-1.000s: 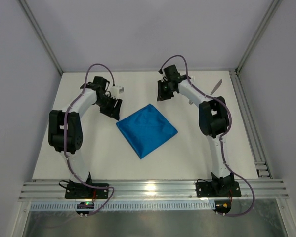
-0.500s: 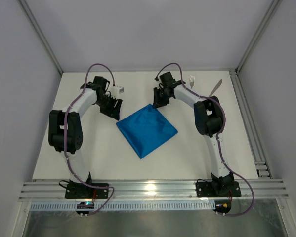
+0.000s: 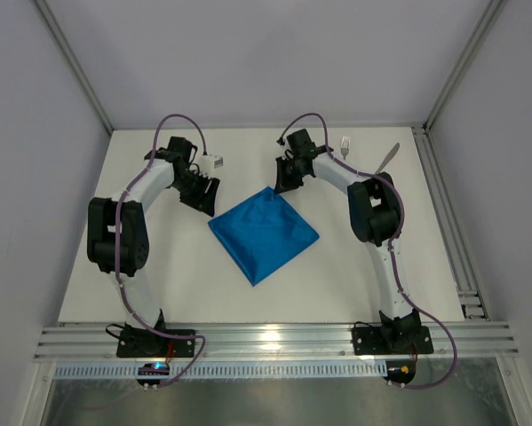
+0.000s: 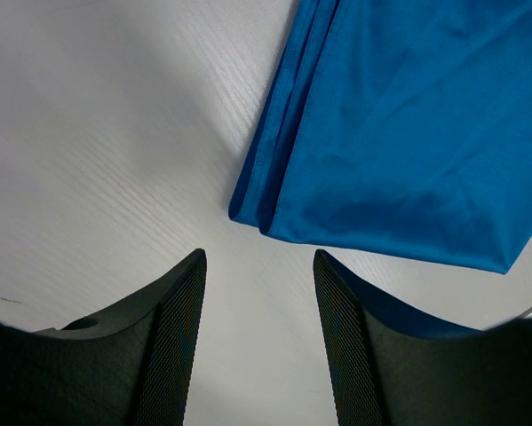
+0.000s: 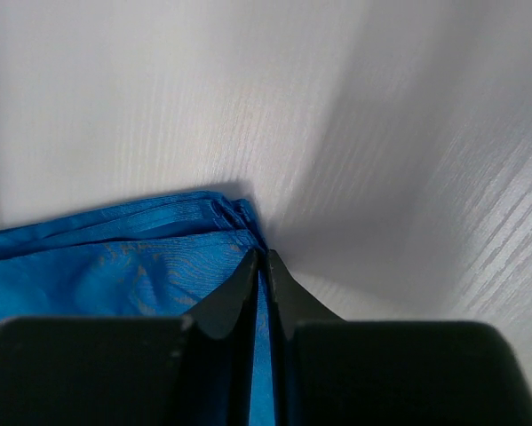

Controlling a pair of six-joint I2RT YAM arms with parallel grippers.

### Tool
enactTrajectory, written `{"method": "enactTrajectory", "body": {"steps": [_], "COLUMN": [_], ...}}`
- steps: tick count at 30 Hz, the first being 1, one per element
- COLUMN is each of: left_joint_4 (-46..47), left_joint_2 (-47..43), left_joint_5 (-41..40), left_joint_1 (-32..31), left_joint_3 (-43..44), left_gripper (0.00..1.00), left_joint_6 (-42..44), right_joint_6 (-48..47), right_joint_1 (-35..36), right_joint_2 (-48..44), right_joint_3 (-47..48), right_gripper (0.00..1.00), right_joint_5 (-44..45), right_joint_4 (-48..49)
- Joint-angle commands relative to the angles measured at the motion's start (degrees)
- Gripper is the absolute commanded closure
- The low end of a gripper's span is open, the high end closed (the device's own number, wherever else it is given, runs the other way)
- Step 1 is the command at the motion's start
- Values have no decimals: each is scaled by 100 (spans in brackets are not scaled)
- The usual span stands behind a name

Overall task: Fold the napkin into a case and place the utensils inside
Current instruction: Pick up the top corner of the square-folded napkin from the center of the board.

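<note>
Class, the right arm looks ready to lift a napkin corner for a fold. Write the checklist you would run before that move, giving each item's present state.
1. Grip: right claw shut on the far corner of the napkin - ok.
2. Other arm: left claw open, just short of the cloth's left corner, not touching - ok.
3. Cloth lies flat on the table - ok.
4. Utensils: fork and knife lie off the napkin, far right - ok.
5. Number of cloth layers pinched - cannot tell.

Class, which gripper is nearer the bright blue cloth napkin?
Right. The right gripper pinches the bright blue cloth napkin at its far corner; the left gripper hovers open beside another corner.
</note>
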Motion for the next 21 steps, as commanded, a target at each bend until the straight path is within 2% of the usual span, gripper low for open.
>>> {"method": "enactTrajectory", "body": {"steps": [1,6,21], "left_joint_4": [10,1,-34], "left_joint_2": [-126,-109,-135], "left_joint_5": [31,40,40], "left_joint_1": [14,22,23], "left_joint_3": [81,72,63], "left_gripper": [46,46,46], "left_joint_6": [110,146,225], "right_joint_6": [22,31,-311], "right_joint_1": [7,7,341], "right_joint_2": [13,-320,-1366], "right_joint_3": [76,-178,-1128], "right_gripper": [92,96,96], "right_joint_5": [0,-8,510], "right_joint_4": [128,330,1182]}}
